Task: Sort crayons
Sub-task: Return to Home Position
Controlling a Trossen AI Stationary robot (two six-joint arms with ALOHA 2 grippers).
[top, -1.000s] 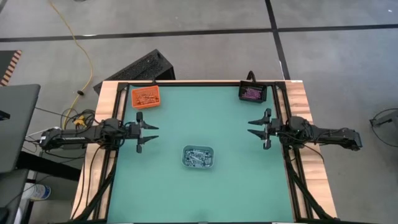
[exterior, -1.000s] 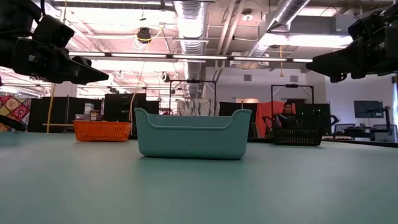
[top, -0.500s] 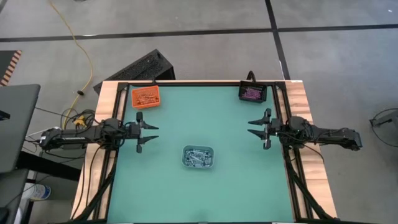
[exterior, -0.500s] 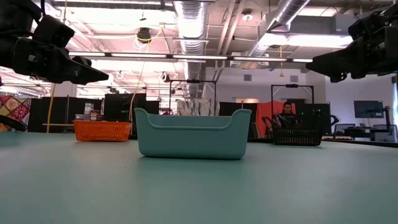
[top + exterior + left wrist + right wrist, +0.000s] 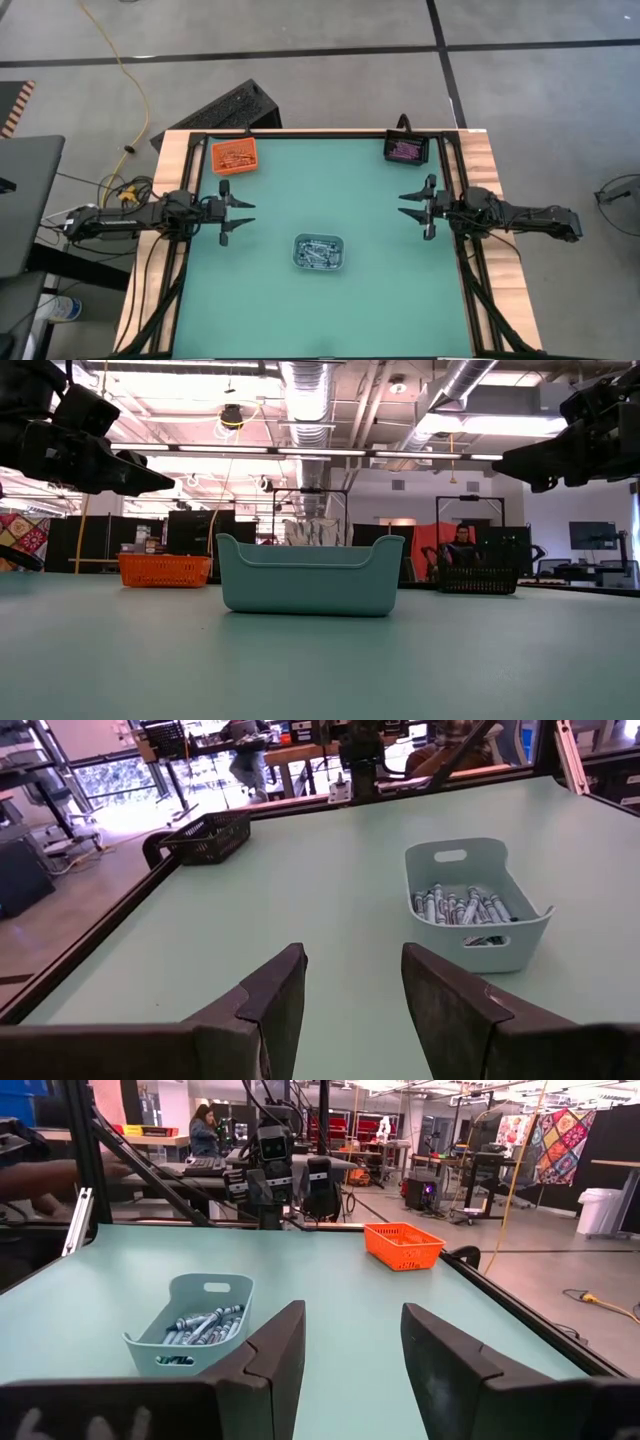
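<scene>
Hovering over the table's (image 5: 330, 190) left edge, the left gripper (image 5: 250, 209) has its fingers spread and empty. The right gripper (image 5: 403, 204) faces it from the right edge, fingers likewise apart. Grey-blue crayons (image 5: 465, 907) lie in the grey tray (image 5: 320, 237), ahead of and between both sets of fingertips. The orange tray (image 5: 213, 157) and black tray (image 5: 388, 150), well beyond the fingers at the far corners, seem to hold orange and purple ones.

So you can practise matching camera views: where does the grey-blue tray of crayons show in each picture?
High view: grey-blue tray, just below the picture's centre.
Low view: tray dead centre, closest.
Left wrist view: tray just beyond the left gripper, crayons showing.
Right wrist view: tray just beyond the right gripper.
Shared landmark: orange tray, in all views but the left wrist.
</scene>
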